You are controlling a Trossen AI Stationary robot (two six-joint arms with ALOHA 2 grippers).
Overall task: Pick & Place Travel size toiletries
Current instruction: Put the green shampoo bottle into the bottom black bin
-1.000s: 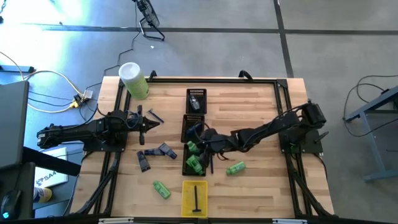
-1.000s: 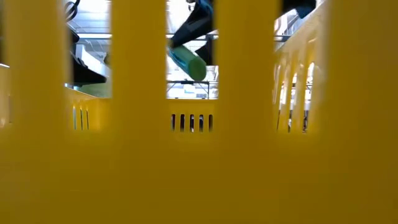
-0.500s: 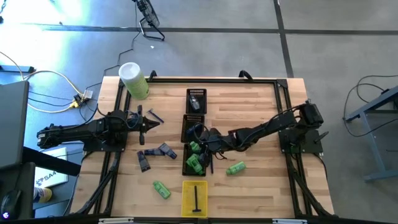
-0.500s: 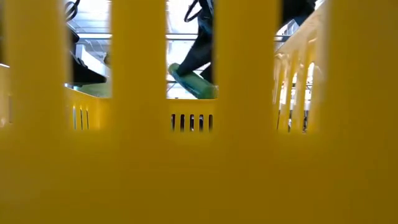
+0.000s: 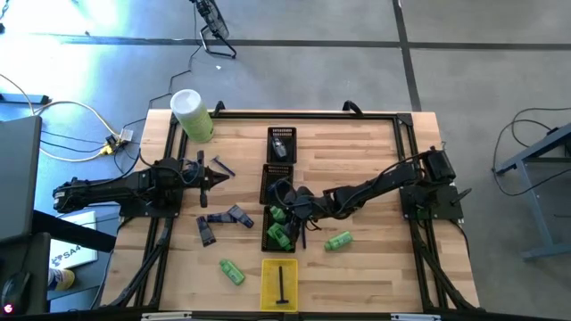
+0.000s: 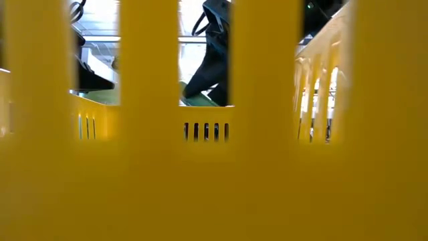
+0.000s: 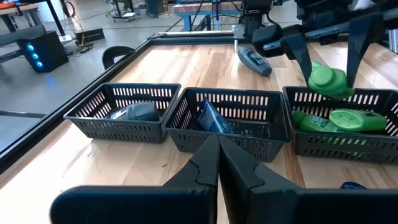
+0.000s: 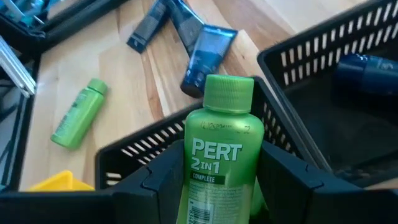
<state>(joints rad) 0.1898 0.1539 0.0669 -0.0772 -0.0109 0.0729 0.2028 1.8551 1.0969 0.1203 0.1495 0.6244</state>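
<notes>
The right pincer (image 5: 284,214) is clamped on one green bottle (image 8: 219,149), cap pointing away from the wrist, and holds it just above the black tray (image 5: 278,230) nearest the front edge of the table (image 5: 375,160). That tray already has two green bottles (image 7: 339,119) lying in it. Three black trays stand in a line down the middle of the table: the middle one (image 7: 230,121) holds one dark blue tube (image 7: 212,118), the one toward the back edge (image 5: 282,144) one grey oval piece (image 5: 282,148).

Two more green bottles lie loose on the wood: one (image 5: 338,241) just right of the front black tray, one (image 5: 232,272) near the front edge, left of the yellow tray (image 5: 279,284). The yellow tray sits at the front edge with one dark stick (image 5: 282,286) in it.

Left of the trays there is a small cluster of about three purple-grey tubes (image 5: 225,220) on the table. The left pincer (image 5: 217,176) hangs over the left part of the table, fingers pressed together on nothing. A big pale-green cylinder (image 5: 192,115) with a white top stands at the back left corner.
</notes>
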